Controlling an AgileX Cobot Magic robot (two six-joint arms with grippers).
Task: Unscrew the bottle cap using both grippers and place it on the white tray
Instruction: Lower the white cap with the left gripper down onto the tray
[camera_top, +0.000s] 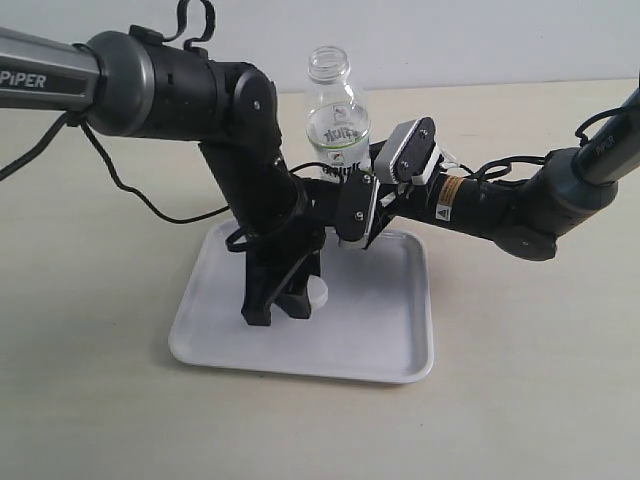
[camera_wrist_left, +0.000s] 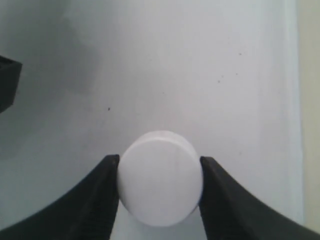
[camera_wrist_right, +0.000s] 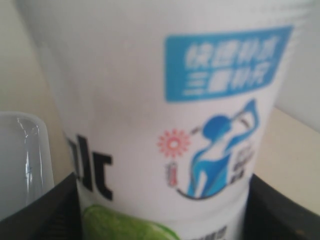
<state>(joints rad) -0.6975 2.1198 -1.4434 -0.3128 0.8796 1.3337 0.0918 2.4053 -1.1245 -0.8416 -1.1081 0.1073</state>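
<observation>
Exterior view: the left gripper (camera_top: 297, 301) points down onto the tray (camera_top: 392, 335), with the cap (camera_top: 318, 295) at its tip, at about the tray's middle. I cannot tell from here whether the cap rests on the surface or hangs just above it. The bottle (camera_top: 335, 115) stands uncapped at 1 o'clock from the cap, at the tray's far edge, with the right gripper (camera_top: 356, 207) clamped low on its body. The main risk, as I judge it, is that the two grippers are crowded together. A careless lift of the left arm could knock the bottle or the right gripper.

Left wrist view: the left gripper (camera_wrist_left: 160, 172) grips the cap (camera_wrist_left: 160, 180), with both fingers (camera_wrist_left: 100, 197) touching its ribbed side. The tray (camera_wrist_left: 175, 65) lies beneath. If released above the surface, the cap could land on edge and roll toward the low rim. It could also cling to one finger and be dragged along.

Right wrist view: the right gripper (camera_wrist_right: 160, 215) holds the bottle (camera_wrist_right: 165, 125), its jaws pressing both sides of the label. Squeezing the thin plastic harder could buckle it. Letting go abruptly could tip the bottle, since it stands right at the tray's far edge.
</observation>
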